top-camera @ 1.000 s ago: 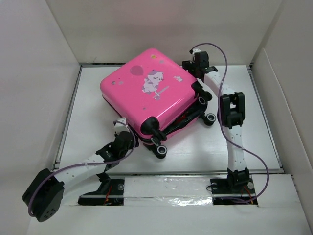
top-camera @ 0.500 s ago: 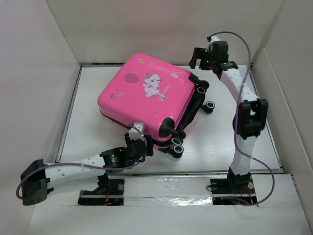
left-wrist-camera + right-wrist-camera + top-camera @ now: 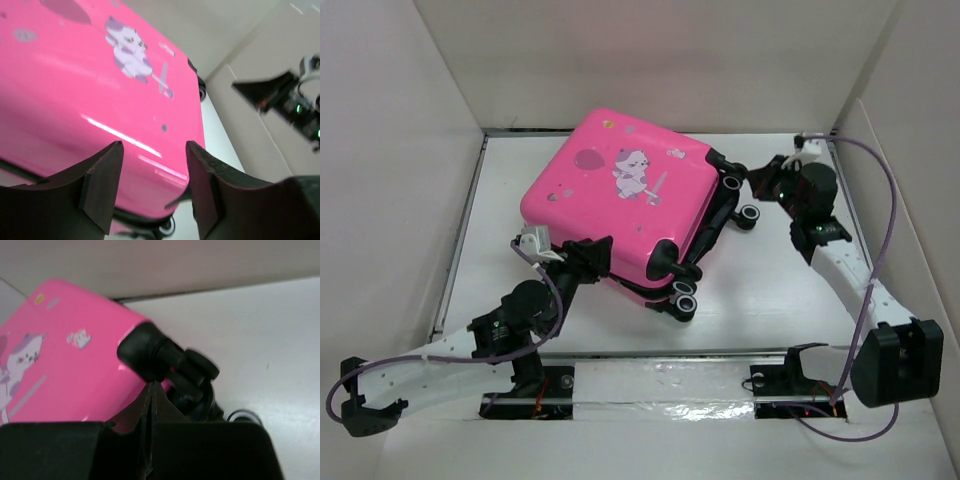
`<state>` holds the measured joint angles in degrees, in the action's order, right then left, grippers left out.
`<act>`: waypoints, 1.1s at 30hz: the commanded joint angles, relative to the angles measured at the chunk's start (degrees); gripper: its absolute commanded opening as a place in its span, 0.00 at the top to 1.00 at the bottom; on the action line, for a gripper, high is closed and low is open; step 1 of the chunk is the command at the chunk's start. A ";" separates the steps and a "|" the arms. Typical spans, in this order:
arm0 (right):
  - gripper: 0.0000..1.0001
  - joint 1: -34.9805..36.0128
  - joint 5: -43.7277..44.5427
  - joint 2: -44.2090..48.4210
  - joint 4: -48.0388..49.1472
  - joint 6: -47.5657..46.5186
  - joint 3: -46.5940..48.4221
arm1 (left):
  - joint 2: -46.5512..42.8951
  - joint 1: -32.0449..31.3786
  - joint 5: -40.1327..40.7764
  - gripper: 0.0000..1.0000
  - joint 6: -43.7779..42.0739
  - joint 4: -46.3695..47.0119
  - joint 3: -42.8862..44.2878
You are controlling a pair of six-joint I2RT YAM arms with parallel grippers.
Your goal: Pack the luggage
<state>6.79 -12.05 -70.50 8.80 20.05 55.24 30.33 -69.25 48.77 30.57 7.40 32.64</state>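
Resting on its broad side, the bright pink hard-shell luggage (image 3: 615, 195) is found left of centre on the flat white table (image 3: 790, 290), turned at an angle to the table's edges. Its upper shell is printed with a pale cartoon animal (image 3: 632, 172) and a darker pink balloon (image 3: 588, 160), and a glossy sheen is seen across it in the left wrist view. The two shells are laid one over the other, with a dark seam shown along the wheel side. Black-and-white caster wheels (image 3: 752, 215) are stuck out toward the right and the near side.

The black two-finger left gripper (image 3: 582, 255) is held at the near edge of the shell. Its fingers (image 3: 102, 185) are spread apart, and nothing is grasped between them. The black right gripper (image 3: 757, 178) is placed just beside the far-right wheel mount, and its fingers (image 3: 145, 410) are pressed together on nothing.

The table is enclosed on three sides by plain off-white panels (image 3: 650, 60). A strip of shiny clear tape (image 3: 660, 385) is laid along the white near ledge, where both arm bases are bolted. Purple cables (image 3: 885, 200) are looped along the arms.
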 commanded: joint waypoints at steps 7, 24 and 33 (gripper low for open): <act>1.00 8.77 13.18 9.59 6.41 3.24 -16.56 | 33.02 23.41 -21.68 0.25 -7.99 1.39 35.36; 1.00 6.13 13.81 7.13 4.74 2.88 -20.00 | 68.26 77.59 -64.95 0.27 5.21 -9.04 53.22; 1.00 6.13 13.37 -0.42 3.77 2.97 -18.15 | 81.28 78.92 -67.67 0.30 0.54 -13.21 57.71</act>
<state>13.10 0.43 -70.04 10.72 22.81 34.83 110.63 10.90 -15.03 32.77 -5.56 89.43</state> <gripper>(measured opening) 0.010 0.698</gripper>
